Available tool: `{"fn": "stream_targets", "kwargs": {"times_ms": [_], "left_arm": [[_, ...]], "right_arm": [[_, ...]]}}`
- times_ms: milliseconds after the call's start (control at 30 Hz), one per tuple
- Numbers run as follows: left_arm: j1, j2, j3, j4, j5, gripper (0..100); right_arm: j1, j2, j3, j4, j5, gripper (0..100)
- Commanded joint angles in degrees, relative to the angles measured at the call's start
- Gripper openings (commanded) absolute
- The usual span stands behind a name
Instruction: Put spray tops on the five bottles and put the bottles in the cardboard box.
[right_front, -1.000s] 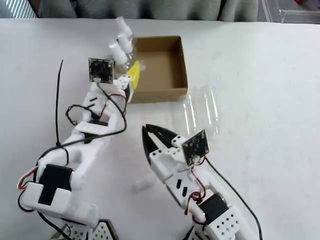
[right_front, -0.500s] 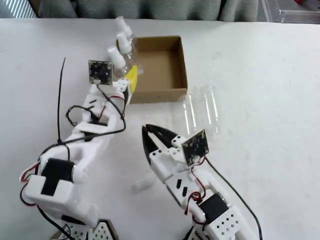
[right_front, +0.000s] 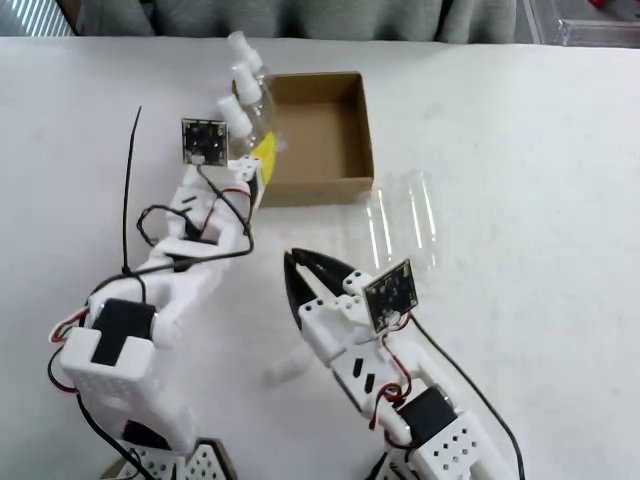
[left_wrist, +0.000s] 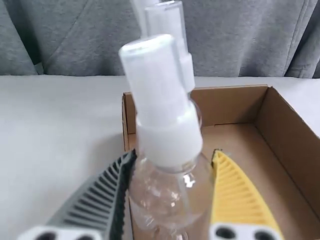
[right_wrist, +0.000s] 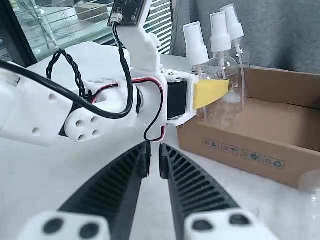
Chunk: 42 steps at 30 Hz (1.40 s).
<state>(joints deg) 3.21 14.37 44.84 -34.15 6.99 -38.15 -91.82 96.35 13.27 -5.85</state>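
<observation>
the left claw (left_wrist: 174, 156) is holding a clear bottle (left_wrist: 167, 192) tight between its grey and yellow fingers (left_wrist: 95, 205). the spray top (left_wrist: 160, 100) is on it. the cardboard box (left_wrist: 285, 130) lies just ahead of the claw, more on the yellow side. another bottle (left_wrist: 167, 25) stands just behind. best to move further in over the box, keep the bottle straight up, go down, then let go slowly. the right claw (right_wrist: 154, 150) is closed and holds nothing.
</observation>
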Motion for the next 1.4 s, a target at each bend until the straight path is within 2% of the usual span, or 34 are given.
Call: {"fn": "stream_targets", "kwargs": {"times_ms": [0, 133, 233, 800, 1033, 1367], "left_arm": [[-0.8, -0.1, -1.2, -1.3, -0.3, 17], [-0.9, 0.0, -0.6, -1.0, 0.0, 31], [-0.8, -0.5, 0.4, -1.1, 0.0, 36], [-1.4, -1.0, 1.9, -1.3, -0.3, 37], [-0.6, -13.2, 11.2, -0.9, -1.3, 37], [-4.5, -30.2, 21.5, 12.5, -1.4, 36]], "right_arm": [[0.7, -0.5, 0.8, 0.2, 0.3, 1.6], [0.8, -0.5, 0.8, 0.2, 0.3, 1.6], [0.9, -0.5, 0.8, 0.2, 0.3, 1.6], [1.0, -0.5, 0.8, 0.2, 0.4, 1.6], [1.0, -0.2, 0.8, 0.2, 0.4, 1.6], [1.1, -0.6, 0.8, 2.4, 0.4, 1.6]]}}
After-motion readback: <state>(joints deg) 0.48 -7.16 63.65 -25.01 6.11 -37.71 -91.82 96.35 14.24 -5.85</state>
